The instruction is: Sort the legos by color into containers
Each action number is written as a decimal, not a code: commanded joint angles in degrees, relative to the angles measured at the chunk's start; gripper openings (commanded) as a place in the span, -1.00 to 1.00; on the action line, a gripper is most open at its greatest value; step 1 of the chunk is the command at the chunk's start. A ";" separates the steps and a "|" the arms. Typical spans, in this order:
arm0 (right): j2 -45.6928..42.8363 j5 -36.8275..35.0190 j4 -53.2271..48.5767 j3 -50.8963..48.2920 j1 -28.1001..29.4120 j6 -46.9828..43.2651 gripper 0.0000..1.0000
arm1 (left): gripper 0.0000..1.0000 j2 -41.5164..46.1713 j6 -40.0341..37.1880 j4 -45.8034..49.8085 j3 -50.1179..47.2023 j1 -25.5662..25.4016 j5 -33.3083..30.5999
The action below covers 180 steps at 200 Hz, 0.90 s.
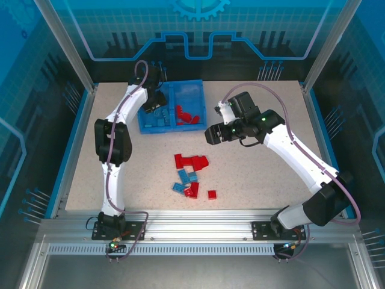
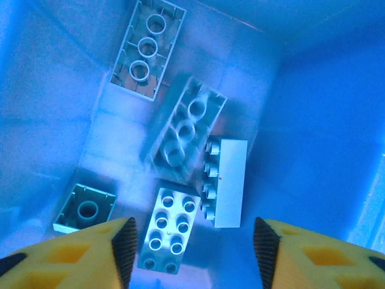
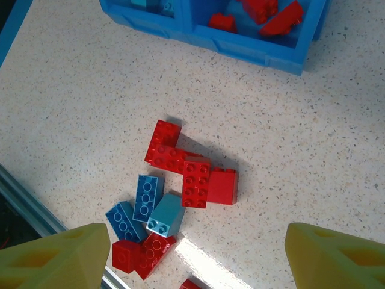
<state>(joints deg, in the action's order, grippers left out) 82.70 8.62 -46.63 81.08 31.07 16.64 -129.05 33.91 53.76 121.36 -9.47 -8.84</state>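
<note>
Speckled beige table [image 1: 264, 174] inside a blue-lit enclosure [image 1: 198, 36], with both arms reaching over it.

The legos lie in two groups. One is a loose pile [image 1: 191, 174] on the table. In the right wrist view it sits ahead of and between the right gripper's [image 3: 195, 259] fingers. Red bricks [image 3: 189, 174] cluster at its centre, and dark blue bricks [image 3: 139, 208] and one light blue brick [image 3: 165, 217] lie toward the finger [image 3: 54, 259] at lower left.

The other group is in the bin [image 1: 171, 129], beyond the pile. Its left compartment [image 1: 157, 114] holds light blue bricks and its right compartment [image 1: 187, 114] holds red ones.

The left wrist view shows the floor of the left compartment.
- A studs-up brick [image 2: 169, 229] lies between the yellow fingers [image 2: 78, 256].
- A brick on its side [image 2: 227, 180] is just beside it, toward the right-hand finger.
- A small hollow-side-up brick [image 2: 87, 208] sits just beyond the left-hand finger.
- Two long hollow-side-up bricks lie farther ahead, and the nearer one [image 2: 186, 126] is blurred.

The left gripper [image 1: 151, 99] hangs over the left compartment with its fingers moderately apart and nothing between them. The right gripper [image 1: 210, 133] hovers above the table near the bin's front right corner, with its fingers spread wide and empty.
</note>
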 commanded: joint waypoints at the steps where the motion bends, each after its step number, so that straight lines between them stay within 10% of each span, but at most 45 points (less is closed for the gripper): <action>1: -0.78 0.77 -0.04 -1.05 -0.66 0.71 0.57 | 0.17 4.74 -2.06 1.84 1.44 0.42 -0.40; 62: 1.35 0.70 -0.89 -3.92 0.18 0.32 0.57 | 0.15 22.97 -6.77 -4.55 -8.27 -0.84 7.19; 180: 16.17 -3.15 5.64 -8.28 6.81 -0.92 0.49 | 0.20 69.68 -48.67 -23.35 -61.92 -6.09 34.27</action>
<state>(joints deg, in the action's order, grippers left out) 96.25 7.46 -44.38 73.47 36.95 16.14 -64.23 -2.59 33.85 67.18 -14.52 15.38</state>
